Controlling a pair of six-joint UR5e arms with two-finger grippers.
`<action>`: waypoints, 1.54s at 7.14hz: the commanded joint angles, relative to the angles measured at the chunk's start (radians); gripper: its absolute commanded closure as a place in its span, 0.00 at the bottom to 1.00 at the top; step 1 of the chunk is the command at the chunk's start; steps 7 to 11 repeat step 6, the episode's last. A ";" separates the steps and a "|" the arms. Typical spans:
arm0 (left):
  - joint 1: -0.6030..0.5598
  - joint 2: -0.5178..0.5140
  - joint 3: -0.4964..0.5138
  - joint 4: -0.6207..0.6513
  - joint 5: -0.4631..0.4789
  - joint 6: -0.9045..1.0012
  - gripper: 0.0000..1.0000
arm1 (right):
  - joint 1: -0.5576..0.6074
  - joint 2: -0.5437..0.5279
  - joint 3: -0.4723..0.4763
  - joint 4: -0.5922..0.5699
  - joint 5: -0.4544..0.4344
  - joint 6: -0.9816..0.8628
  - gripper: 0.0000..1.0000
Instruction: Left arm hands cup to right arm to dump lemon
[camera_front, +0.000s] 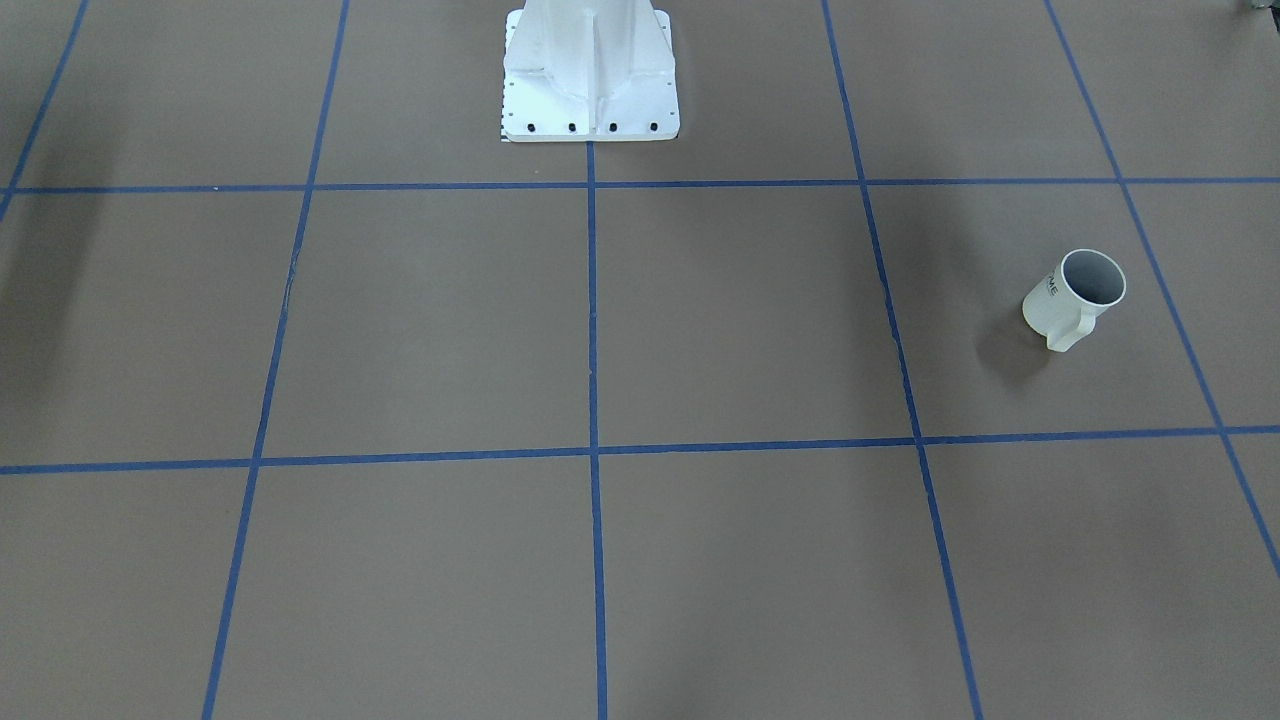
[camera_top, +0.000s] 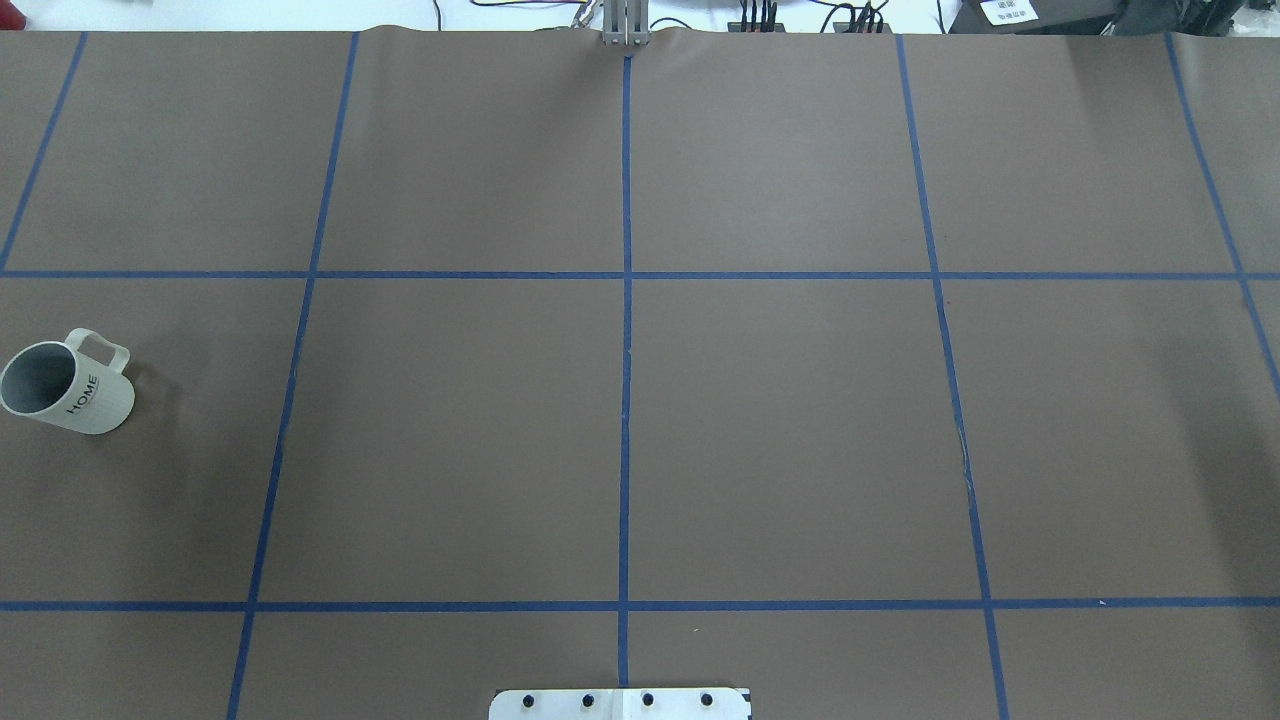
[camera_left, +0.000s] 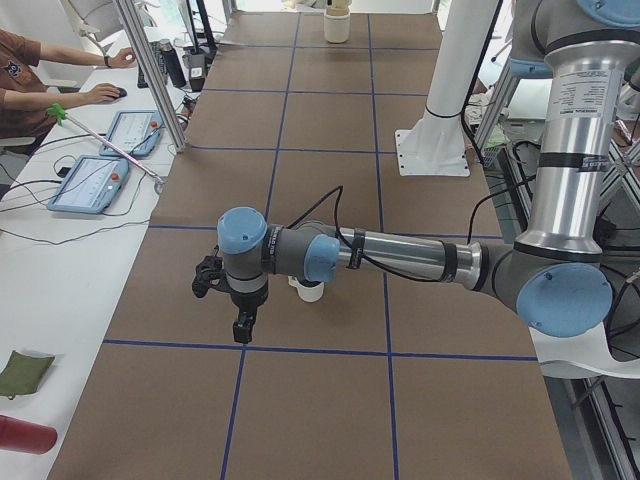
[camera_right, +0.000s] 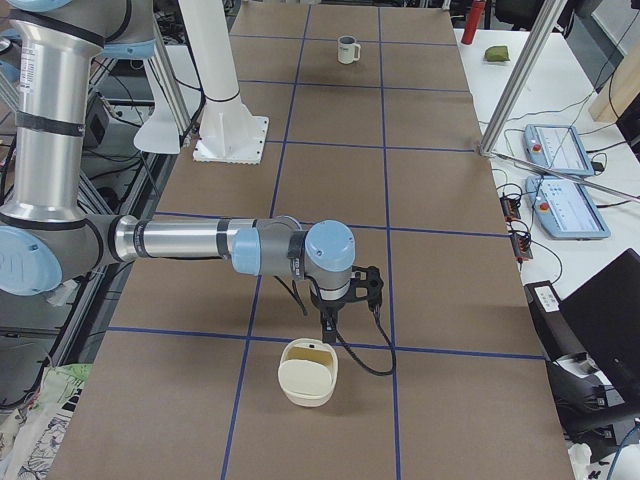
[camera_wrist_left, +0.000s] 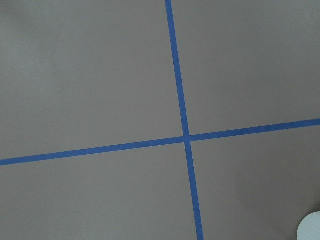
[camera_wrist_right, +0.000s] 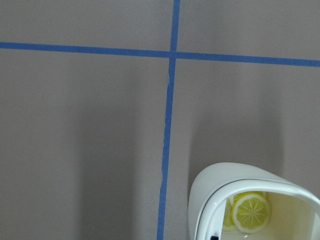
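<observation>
Black left gripper (camera_left: 241, 333), pointing down at the table (camera_left: 330, 400); cannot tell if open or closed. Black right gripper (camera_right: 328, 328), same doubt, just above a cream tub (camera_right: 308, 373) holding lemon slices (camera_wrist_right: 251, 211). White cup (camera_top: 65, 385), upright at the overhead view's left edge, beside the left wrist.

obstacles: cup (camera_top: 65, 385) far left, mast base (camera_front: 590, 80) centre | open table (camera_top: 780, 430) between

Brown table cover (camera_top: 780, 430), blue tape grid (camera_top: 626, 400); white side desk (camera_left: 50, 300).
</observation>
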 joint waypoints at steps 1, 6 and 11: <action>0.005 -0.001 0.003 0.000 0.000 0.000 0.00 | 0.000 0.000 0.000 0.001 0.000 0.000 0.00; 0.005 -0.001 0.003 0.002 -0.001 0.000 0.00 | -0.003 0.018 -0.008 0.002 -0.006 0.000 0.00; 0.005 -0.001 0.003 0.002 -0.001 0.000 0.00 | -0.003 0.018 -0.008 0.002 -0.006 0.000 0.00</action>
